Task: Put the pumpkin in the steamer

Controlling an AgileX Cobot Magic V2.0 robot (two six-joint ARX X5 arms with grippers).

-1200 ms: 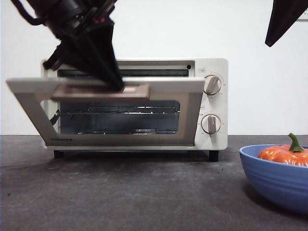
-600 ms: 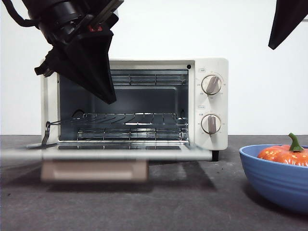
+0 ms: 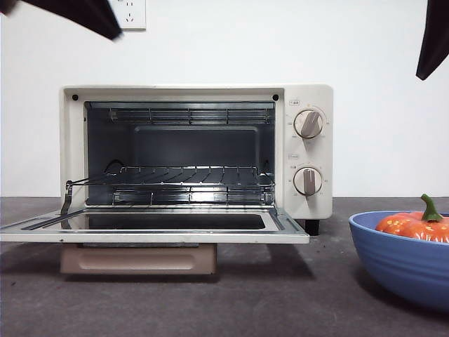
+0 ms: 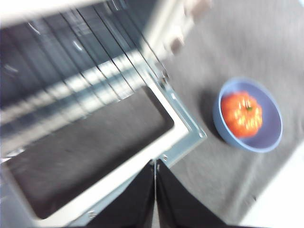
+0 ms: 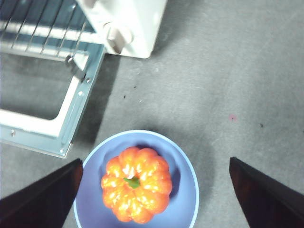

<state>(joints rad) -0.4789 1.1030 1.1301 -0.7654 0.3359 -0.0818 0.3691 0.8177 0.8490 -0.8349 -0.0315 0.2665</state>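
Door: a second ago the steamer's (image 3: 196, 151) door (image 3: 151, 228) was half lowered with the left tool on its handle; now it lies fully down and flat, handle (image 3: 138, 258) hanging under its front edge.
Left tool: the left tool (image 4: 155, 199) has let go and pulled up and away; in the front view only a black tip remains at about 11 o'clock of the steamer. Its jaws are pressed together, holding nothing.
Meaning for the task: the opening step looks finished (the cavity is fully exposed), so the pick of the pumpkin is likely next.
Pumpkin: the pumpkin (image 5: 136, 184) sits stem up in the blue bowl (image 5: 183, 166), on the bench (image 3: 280, 295) at about 4 o'clock of the steamer, not yet touched.
Right tool: the right tool (image 5: 154, 199) hangs above the bowl with jaws spread wide on either side of the pumpkin, empty (well placed for a straight descent, I judge).
Inside the steamer: the wire rack (image 3: 186, 175) spans the middle of the cavity with bare space above it; the upper heating bars sit at 12 o'clock of the opening.
Other things: two knobs (image 3: 309, 123) on the panel at 3 o'clock of the opening; a wall socket (image 3: 132, 12) high behind.
In the way: the lowered door juts out toward the viewer, and its corner lies near the bowl, so a carried pumpkin would likely need to pass over that corner. The bowl's rim may also crowd the jaws as they close.
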